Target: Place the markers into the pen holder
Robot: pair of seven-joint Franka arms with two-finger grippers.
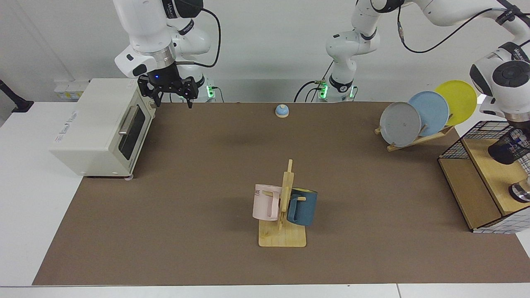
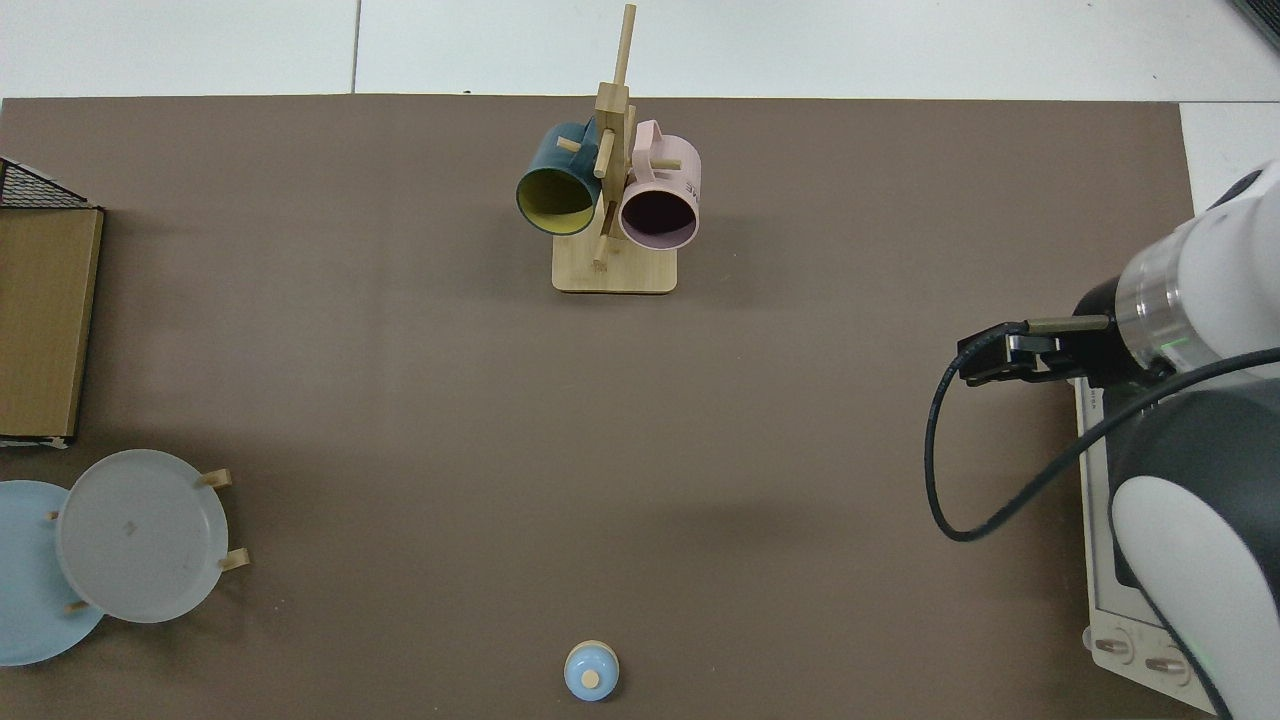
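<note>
- Facing view: the right arm hangs from above at the table's far corner, wrist pointing down, its right gripper (image 1: 172,98) beside the toaster oven's (image 1: 99,126) top edge, fingers spread apart and empty; this arm waits.
- The left arm arcs high across from its base to the view's right edge, its wrist turned down over the wire basket (image 1: 482,142).
- The left gripper is hidden behind the pen holder (image 1: 508,146), a dark mesh cup that sits tilted just under the wrist, above the wooden shelf (image 1: 486,171) in the basket; I cannot tell how its fingers stand.
- A bit of blue shows at the holder; whether it is the marker cannot be told.
- Top view: the right arm enters from the view's right, its gripper (image 2: 985,360) over the mat's (image 2: 400,380) edge next to the oven (image 2: 1100,600).
- The left arm and the holder lie outside this view; only the basket's corner (image 2: 30,185) shows.
</note>
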